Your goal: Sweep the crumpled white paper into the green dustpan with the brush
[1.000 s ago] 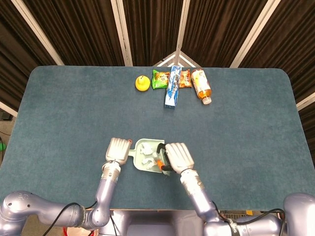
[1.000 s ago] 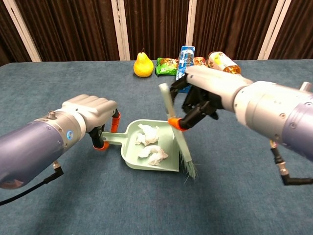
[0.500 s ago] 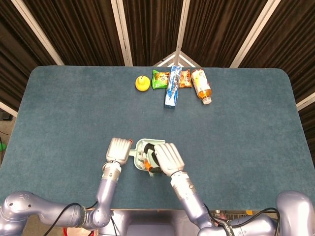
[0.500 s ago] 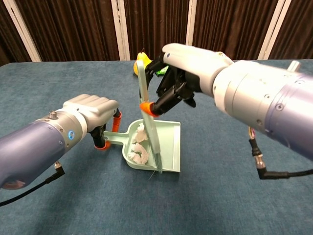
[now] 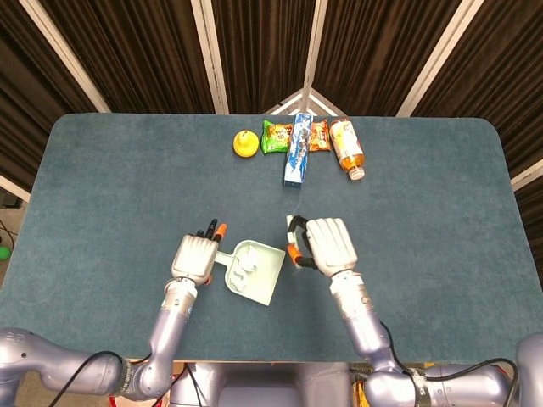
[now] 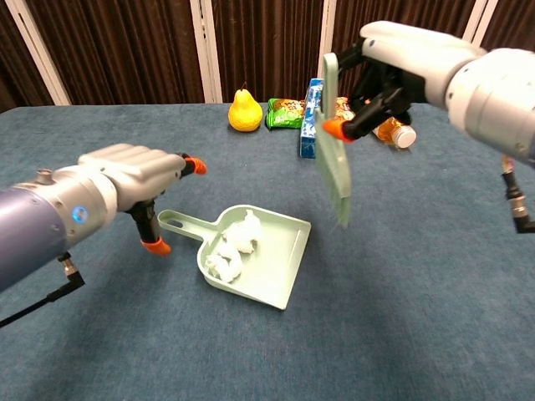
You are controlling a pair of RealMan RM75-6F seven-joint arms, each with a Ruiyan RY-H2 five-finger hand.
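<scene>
The green dustpan (image 6: 279, 258) lies flat on the blue table, and crumpled white paper (image 6: 243, 233) sits inside it near the handle end; the head view shows the dustpan (image 5: 265, 281) with the paper (image 5: 246, 267) in it. My left hand (image 6: 124, 179) hovers at the dustpan's handle with fingers spread, its thumb just left of the handle, gripping nothing. My right hand (image 6: 394, 62) holds the brush (image 6: 333, 142) up in the air to the right of the dustpan, bristles hanging down. In the head view the right hand (image 5: 331, 246) and brush (image 5: 294, 242) are right of the pan, and the left hand (image 5: 193, 257) is left of it.
Along the far side of the table lie a yellow pear (image 6: 244, 110), green and orange snack packs (image 5: 276, 136), a blue box (image 5: 298, 149) and a bottle (image 5: 348, 146) on its side. Dark curtains hang behind the table.
My right hand lifted the brush out of the dustpan and carried it up and to the right. My left hand opened off the handle. The dustpan now lies turned, with the paper inside.
</scene>
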